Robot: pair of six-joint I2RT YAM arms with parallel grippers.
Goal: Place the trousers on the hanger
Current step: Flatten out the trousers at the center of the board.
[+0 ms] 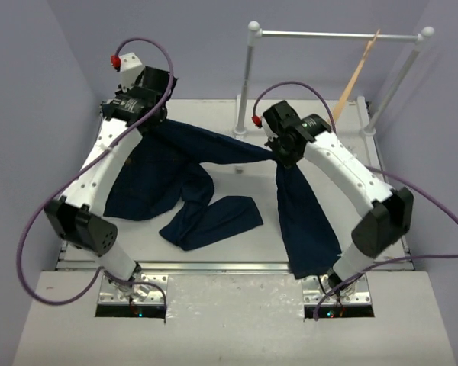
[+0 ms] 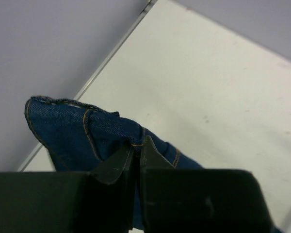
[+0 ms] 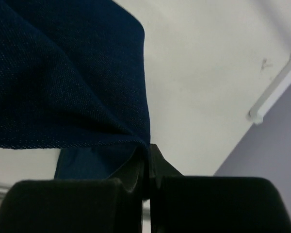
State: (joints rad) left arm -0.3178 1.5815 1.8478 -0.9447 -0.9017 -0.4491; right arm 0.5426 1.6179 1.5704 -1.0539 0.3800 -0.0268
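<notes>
The dark navy trousers [image 1: 191,171] are lifted off the table between both arms, with folds and one leg end [image 1: 214,221] resting on the white surface. My left gripper [image 1: 154,118] at the back left is shut on a stitched edge of the trousers [image 2: 77,131]. Near the middle, my right gripper [image 1: 281,156] is shut on a fold of the trousers [image 3: 72,82], and a leg hangs down from it toward the near edge [image 1: 305,229]. The tan wooden hanger [image 1: 357,72] hangs tilted from the white rail at the back right.
A white rail [image 1: 336,35] on two ball-topped posts stands at the back right of the table [image 1: 244,252]. Purple walls close in on the left and back. Purple cables loop from both arms.
</notes>
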